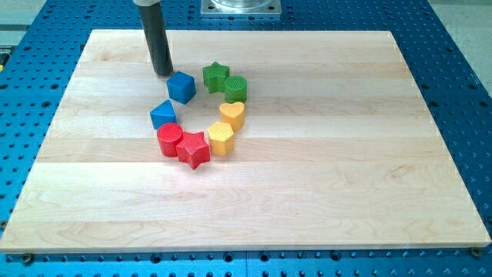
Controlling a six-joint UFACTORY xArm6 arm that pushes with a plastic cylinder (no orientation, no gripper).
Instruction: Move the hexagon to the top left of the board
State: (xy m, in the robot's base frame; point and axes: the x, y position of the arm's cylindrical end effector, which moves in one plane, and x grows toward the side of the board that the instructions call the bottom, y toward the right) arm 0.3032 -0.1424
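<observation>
The yellow hexagon (pixel 221 138) sits near the board's middle, touching the red star (pixel 194 148) on its left and just below the yellow heart (pixel 232 115). My tip (pixel 163 73) rests on the board toward the view's top left, just up and left of the blue cube (pixel 181 86), and well away from the hexagon. The dark rod rises from the tip out of the view's top.
The blocks form a loose ring: green star (pixel 215 76), green cylinder (pixel 235 88), blue triangle (pixel 162 115), red cylinder (pixel 169 140). The wooden board (pixel 346 169) lies on a blue perforated table. A metal mount (pixel 241 6) sits at the view's top.
</observation>
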